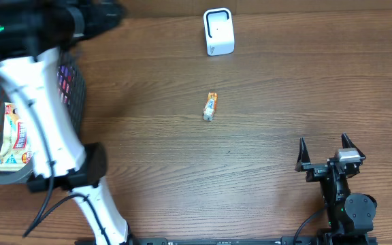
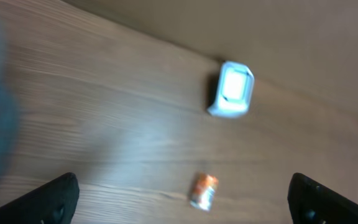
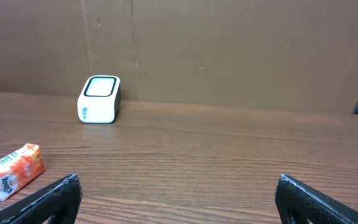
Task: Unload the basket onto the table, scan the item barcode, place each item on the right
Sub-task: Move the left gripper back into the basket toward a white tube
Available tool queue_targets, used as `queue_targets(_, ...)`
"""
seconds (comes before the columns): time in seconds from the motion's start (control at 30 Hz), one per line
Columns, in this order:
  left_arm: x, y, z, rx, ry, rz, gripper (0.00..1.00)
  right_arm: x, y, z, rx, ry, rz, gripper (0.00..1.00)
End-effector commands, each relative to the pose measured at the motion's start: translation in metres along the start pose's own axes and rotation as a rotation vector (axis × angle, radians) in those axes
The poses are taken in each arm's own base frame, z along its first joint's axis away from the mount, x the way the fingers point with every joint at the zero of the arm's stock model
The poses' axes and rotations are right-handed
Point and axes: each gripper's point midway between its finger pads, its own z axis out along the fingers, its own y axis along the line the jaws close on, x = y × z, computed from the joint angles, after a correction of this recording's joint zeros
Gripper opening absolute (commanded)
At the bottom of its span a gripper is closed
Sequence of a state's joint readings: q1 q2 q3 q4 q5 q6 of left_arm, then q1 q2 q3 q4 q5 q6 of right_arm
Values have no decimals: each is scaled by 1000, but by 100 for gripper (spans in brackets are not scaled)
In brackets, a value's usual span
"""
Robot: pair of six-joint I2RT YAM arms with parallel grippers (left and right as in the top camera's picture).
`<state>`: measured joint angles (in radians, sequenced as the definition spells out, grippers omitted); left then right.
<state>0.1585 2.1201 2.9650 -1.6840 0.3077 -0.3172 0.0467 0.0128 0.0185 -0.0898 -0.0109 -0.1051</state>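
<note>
Jaws of left gripper [image 2: 183, 180] spread, empty, raised beside basket [image 1: 77, 88]; right gripper [image 1: 324, 141] likewise spread, parked at near edge. Orange packet [image 1: 211, 107] lies flat mid-table, well apart from white scanner [image 1: 218, 32] at far side, window up, so barcode [image 3: 4, 163] probably must face down over it

Table [image 1: 182, 156]: brown wood grain. Grey-blue plastic basket [image 1: 79, 95] at its left edge, only partly in my view. Inside, a white-and-orange pack [image 1: 15, 139] lies flat, and a purple pack [image 1: 64, 80] sits nearer the far edge. Brown board [image 3: 229, 50] stands behind the far edge.
</note>
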Motion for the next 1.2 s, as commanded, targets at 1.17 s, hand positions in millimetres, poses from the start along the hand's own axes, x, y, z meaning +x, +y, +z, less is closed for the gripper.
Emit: queue_targets(1.17,122,313,11,-654,436,-452,100,1,1,0,-2,-6,-1,100)
